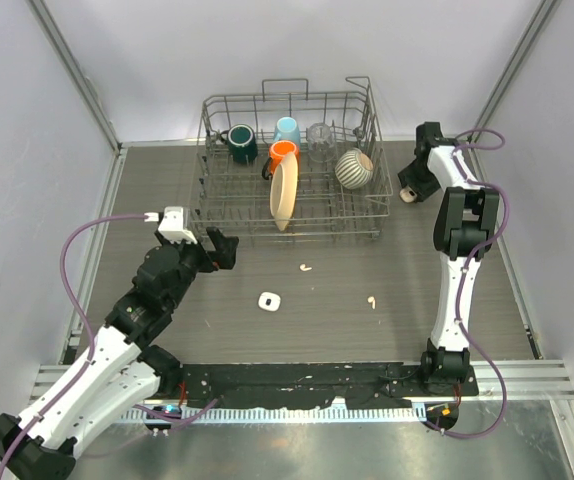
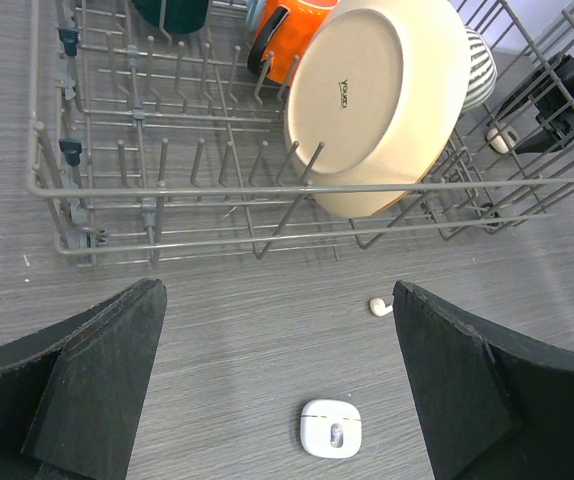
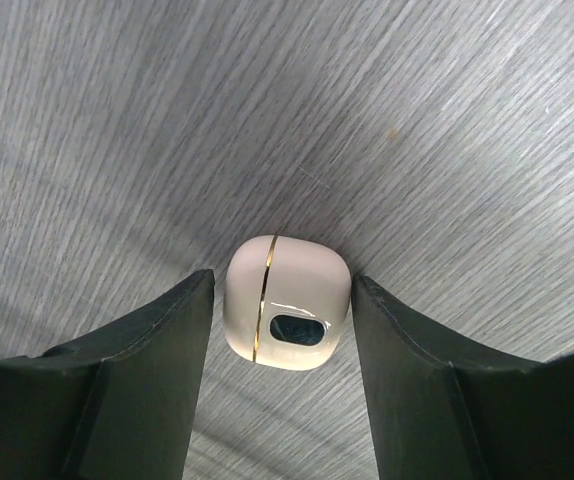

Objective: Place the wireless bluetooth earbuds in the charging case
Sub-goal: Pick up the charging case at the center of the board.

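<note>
- Earbuds (image 1: pixel 305 267) are lying loose on the table (image 1: pixel 367 345); I'm seeing two, and neither is seated.
- Charging case (image 1: pixel 269 300) is sitting shut to the left of them, near my left gripper (image 2: pixel 277 297), whose jaws are standing wide apart.
- Right gripper (image 3: pixel 282 282) is bracketing the beige twin case (image 3: pixel 289 300) at the far right; I cannot tell whether it is pinching.

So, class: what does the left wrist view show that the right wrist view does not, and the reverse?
Only the left wrist view: the dish rack holding a plate, the white charging case, one earbud, and the open left end effector. Only the right wrist view: the gold seam of the beige-tinted case, between the fingers of the right end effector. Shared: the grey table; a small pale thing beyond the rack in the left view may be that case.
</note>
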You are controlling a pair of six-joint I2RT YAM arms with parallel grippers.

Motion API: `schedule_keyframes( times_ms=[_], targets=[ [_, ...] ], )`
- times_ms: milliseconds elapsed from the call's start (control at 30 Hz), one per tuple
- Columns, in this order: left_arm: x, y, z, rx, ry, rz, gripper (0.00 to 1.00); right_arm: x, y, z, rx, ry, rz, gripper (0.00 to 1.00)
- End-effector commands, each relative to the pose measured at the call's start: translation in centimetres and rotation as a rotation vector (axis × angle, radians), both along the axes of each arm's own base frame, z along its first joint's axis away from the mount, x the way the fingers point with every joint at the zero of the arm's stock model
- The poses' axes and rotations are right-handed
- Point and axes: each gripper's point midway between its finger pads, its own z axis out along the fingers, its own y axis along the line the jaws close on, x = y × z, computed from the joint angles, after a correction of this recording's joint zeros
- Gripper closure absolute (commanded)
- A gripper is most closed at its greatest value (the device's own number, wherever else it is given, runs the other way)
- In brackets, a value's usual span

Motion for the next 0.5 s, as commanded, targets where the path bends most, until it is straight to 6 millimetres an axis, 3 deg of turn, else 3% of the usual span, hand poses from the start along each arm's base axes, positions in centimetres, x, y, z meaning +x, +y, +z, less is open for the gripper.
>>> schedule_keyframes(
  times_ms=[0, 200, 300, 333, 367, 400, 433, 467],
  targets=[
    [-0.1, 0.0, 1.4, -0.039, -0.032, -0.003, 0.00, -0.8, -0.3, -0.4, 0.004, 0.015, -0.020, 0.39],
    [-0.2, -0.2, 1.7, -0.073, -0.026, -0.002, 0.00, -1.5, -0.9, 0.1, -0.016, 0.001, -0.032, 0.53],
    [-0.3, -0.3, 1.8, -0.087, -0.028, -0.008, 0.00, -1.7, -0.8, 0.8, -0.005, -0.019, -0.022, 0.68],
    [-0.3, -0.4, 1.9, -0.091, -0.031, -0.013, 0.00, -1.9, -0.8, 0.8, -0.002, -0.022, -0.016, 0.82],
    [-0.3, -0.5, 1.8, -0.092, -0.032, -0.014, 0.00, -1.8, -0.6, 2.2, 0.013, -0.054, -0.008, 0.93],
    [-0.5, -0.5, 2.1, -0.104, -0.048, -0.022, 0.00, -2.0, -0.5, 2.7, 0.018, -0.066, -0.006, 0.99],
    [-0.4, -0.8, 2.8, -0.123, -0.084, -0.037, 0.00, -2.4, -0.5, 2.8, 0.021, -0.081, -0.005, 0.99],
    [-0.5, -1.0, 2.3, -0.128, -0.089, -0.049, 0.00, -2.7, -0.5, 3.5, 0.029, -0.101, -0.013, 0.99]
  ],
)
